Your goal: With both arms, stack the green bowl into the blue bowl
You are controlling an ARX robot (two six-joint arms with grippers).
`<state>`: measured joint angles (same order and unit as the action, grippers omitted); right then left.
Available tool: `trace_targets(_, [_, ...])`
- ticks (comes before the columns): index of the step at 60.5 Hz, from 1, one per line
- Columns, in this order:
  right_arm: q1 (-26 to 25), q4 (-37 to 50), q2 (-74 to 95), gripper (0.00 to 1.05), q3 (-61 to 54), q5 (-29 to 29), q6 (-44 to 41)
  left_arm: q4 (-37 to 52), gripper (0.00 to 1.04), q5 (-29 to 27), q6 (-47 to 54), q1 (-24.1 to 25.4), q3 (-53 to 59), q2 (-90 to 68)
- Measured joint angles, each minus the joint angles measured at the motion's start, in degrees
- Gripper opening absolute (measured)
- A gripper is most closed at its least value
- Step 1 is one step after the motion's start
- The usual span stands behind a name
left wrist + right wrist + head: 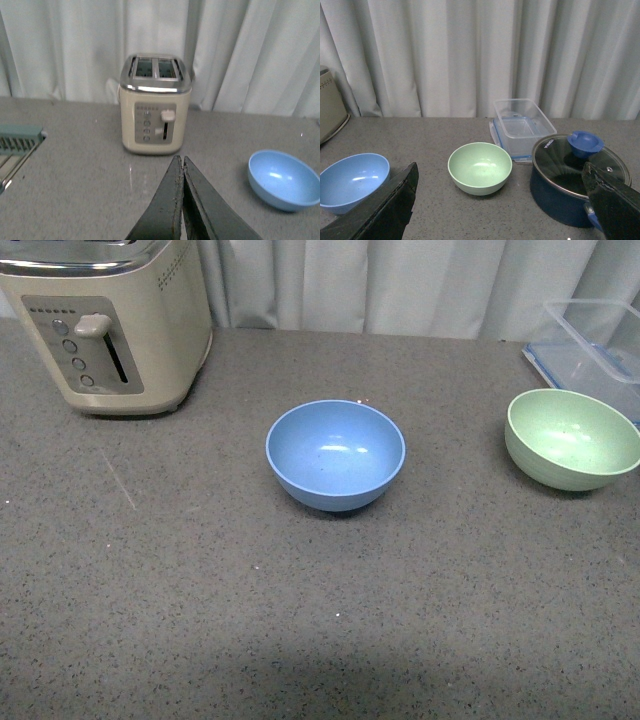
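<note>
The blue bowl stands upright and empty in the middle of the grey counter. It also shows in the left wrist view and in the right wrist view. The green bowl stands upright and empty at the right, apart from the blue one; it shows in the right wrist view too. Neither arm shows in the front view. My left gripper is shut and empty, held back short of toaster and blue bowl. My right gripper is open wide and empty, short of the green bowl.
A cream toaster stands at the back left. A clear lidded container sits behind the green bowl. A dark blue pot with a glass lid stands beside the green bowl. A rack lies left of the toaster. Curtains hang behind.
</note>
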<state>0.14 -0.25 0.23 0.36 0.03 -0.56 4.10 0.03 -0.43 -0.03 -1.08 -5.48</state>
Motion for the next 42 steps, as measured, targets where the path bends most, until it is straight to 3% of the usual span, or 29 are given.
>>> trace_targets(12, [0.0,0.0,0.0,0.96,0.0,0.0,0.0,-3.98,0.05,-0.02,-0.04,-0.02,0.0,5.14])
trace_targets(17, [0.04,-0.24,0.22,0.96,0.02,0.48,-0.02,-3.98,0.19,-0.02,0.0,0.0,0.0,5.16])
trace_targets(21, [-0.31,-7.65,6.27,0.96,3.21,4.0,-1.09,-4.0,0.31,-0.02,0.0,0.0,0.0,5.18])
trace_targets(24, [-1.86,-6.43,12.94,0.96,5.29,3.32,-3.13,-4.07,0.4,-0.02,0.0,0.0,0.0,5.18])
trace_targets(35, [-8.55,13.53,43.85,0.96,12.94,-5.95,-15.45,-4.07,0.74,-0.02,0.0,0.0,0.0,5.31])
trace_targets(42, [-9.35,14.38,66.62,0.96,21.92,-13.66,-23.98,-4.07,1.0,-0.02,0.02,0.0,0.0,5.29])
